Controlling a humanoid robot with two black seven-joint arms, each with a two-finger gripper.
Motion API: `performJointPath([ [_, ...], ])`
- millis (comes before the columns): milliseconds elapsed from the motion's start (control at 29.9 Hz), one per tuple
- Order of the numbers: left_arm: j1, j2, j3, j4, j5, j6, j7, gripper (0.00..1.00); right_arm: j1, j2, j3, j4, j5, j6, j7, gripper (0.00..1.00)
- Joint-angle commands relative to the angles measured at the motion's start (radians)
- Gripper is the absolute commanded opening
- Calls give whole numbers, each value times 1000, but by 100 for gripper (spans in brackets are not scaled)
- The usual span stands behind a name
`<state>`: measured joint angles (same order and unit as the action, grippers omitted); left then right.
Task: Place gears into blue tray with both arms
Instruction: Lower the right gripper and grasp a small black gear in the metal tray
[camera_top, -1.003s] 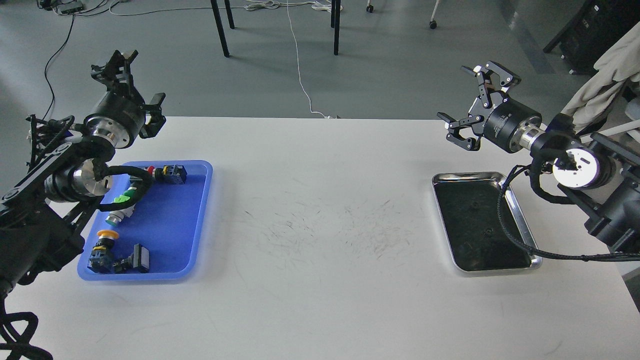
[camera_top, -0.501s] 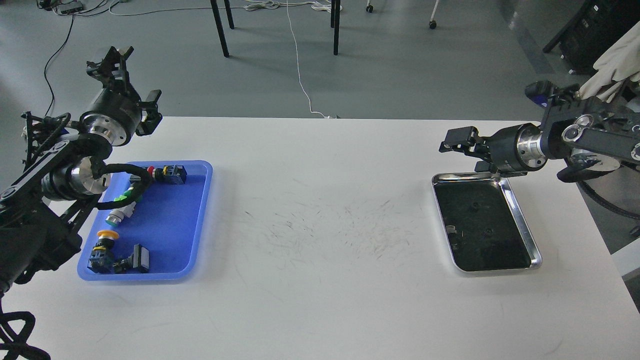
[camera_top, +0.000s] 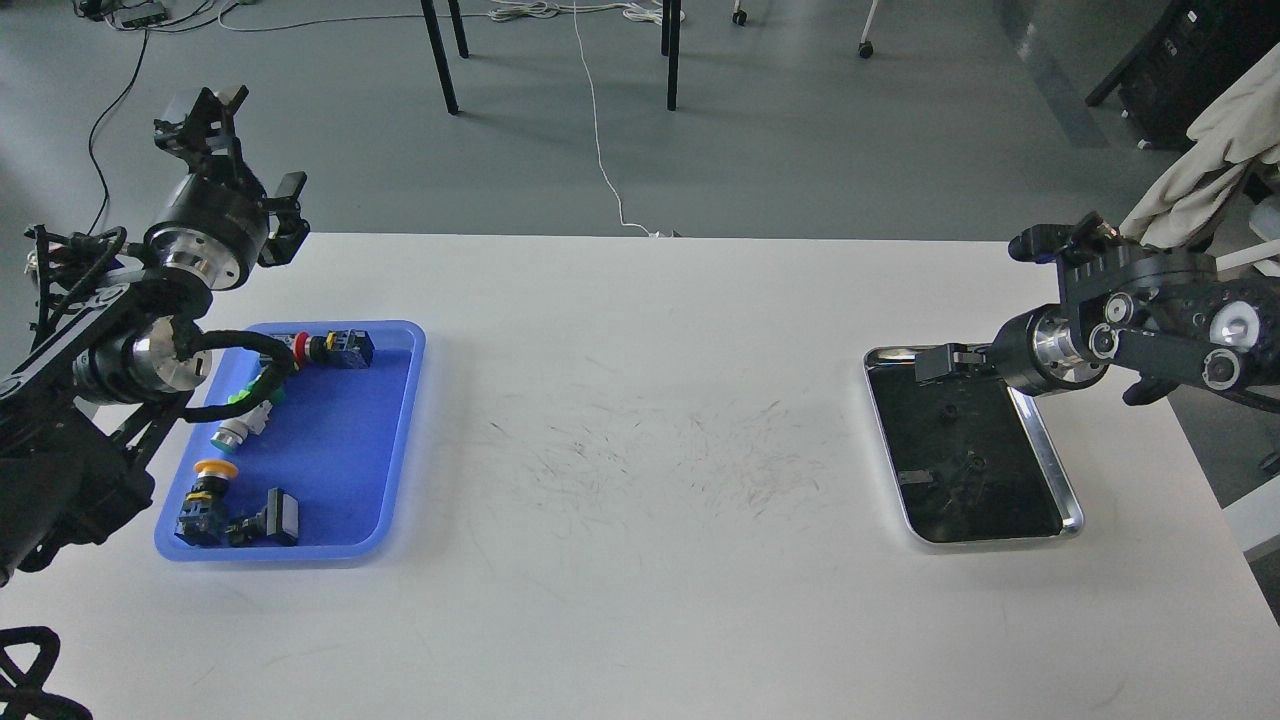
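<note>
The blue tray (camera_top: 400, 450) lies at the table's left and holds several coloured push-button switches (camera_top: 240, 425). Two tiny dark gears (camera_top: 947, 409) (camera_top: 977, 462) rest faintly visible on the dark bottom of the steel tray (camera_top: 1062, 485) at the right. My left gripper (camera_top: 248, 152) is raised behind the blue tray's far left corner, open and empty. My right gripper (camera_top: 936, 363) reaches in low over the far end of the steel tray, pointing left. It shows as one dark block, so its fingers cannot be told apart.
The white table (camera_top: 640, 560) is scuffed in the middle. A black cable (camera_top: 240, 375) from my left arm hangs over the blue tray's far end. Chair legs (camera_top: 440, 55) and a white cord (camera_top: 598, 140) are on the floor beyond the table.
My right arm has swung down and turned, bringing its gripper from above the table's far right edge to low over the steel tray. My left gripper has drifted slightly left and back.
</note>
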<state>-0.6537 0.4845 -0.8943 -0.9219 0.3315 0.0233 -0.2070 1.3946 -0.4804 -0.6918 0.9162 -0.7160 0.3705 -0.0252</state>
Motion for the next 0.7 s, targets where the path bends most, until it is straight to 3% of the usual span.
performJointPath([
  [0,0,0,-2,0,0,0,0,98,-17,19,-12,-22,-11,-1,1,98],
  [668,2,2,-2,0,-2,1,-2,98,-66,117,-92,-92,-39,-10,4,82],
])
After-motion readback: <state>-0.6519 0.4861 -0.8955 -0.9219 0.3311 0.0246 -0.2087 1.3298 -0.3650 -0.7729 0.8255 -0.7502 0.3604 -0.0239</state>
